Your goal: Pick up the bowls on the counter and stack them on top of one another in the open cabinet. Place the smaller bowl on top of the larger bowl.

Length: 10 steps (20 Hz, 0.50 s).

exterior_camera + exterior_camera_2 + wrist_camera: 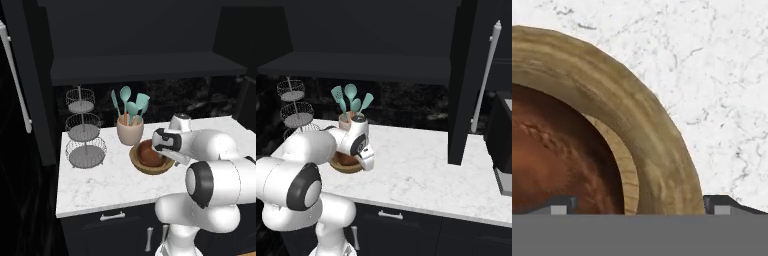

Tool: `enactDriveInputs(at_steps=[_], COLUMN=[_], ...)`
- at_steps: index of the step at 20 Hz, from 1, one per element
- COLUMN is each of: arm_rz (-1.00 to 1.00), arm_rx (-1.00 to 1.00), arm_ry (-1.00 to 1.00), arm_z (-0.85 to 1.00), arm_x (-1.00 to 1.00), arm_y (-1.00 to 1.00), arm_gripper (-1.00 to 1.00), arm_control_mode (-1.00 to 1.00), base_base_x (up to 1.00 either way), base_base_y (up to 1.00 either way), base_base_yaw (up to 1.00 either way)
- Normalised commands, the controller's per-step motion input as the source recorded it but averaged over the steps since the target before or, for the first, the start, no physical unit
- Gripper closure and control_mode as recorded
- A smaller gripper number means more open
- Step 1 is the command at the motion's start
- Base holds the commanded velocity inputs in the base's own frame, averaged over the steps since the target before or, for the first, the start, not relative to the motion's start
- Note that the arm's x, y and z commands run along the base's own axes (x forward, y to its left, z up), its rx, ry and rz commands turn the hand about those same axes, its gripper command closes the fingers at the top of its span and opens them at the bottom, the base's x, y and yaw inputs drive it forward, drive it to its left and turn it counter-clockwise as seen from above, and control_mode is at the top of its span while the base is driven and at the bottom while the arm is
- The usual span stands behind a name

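At the centre of the left base view, the small dark reddish-brown bowl (148,153) sits inside the wide tan wooden bowl (140,164) on the white marble counter (95,187), just in front of the beige utensil cup (130,132). The gripper (637,207) hangs low over them, jaws spread wide, one fingertip over the brown bowl (557,165), the other outside the tan rim (627,115), holding nothing. The dark cabinet shelf (145,67) runs across the upper frame.

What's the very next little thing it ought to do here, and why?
Probably close the hand on the tan bowl's rim. Its open fingertips straddle that rim, and the brown bowl already sits inside the tan one on the counter, so both could go up to the cabinet shelf together.
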Motion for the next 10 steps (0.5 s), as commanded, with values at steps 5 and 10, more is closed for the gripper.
enactDriveInputs(at_steps=[5,10], arm_rz=[0.10,0.05], arm_rx=[-0.09,-0.02], arm_ry=[0.14,0.02], arm_z=[-0.84,-0.32], arm_x=[0.00,0.00], arm_y=[0.23,0.07], arm_gripper=[-1.00,1.00], arm_control_mode=[-1.00,-1.00], base_base_x=[0.00,0.00], base_base_y=[0.00,0.00], base_base_yaw=[0.00,0.00])
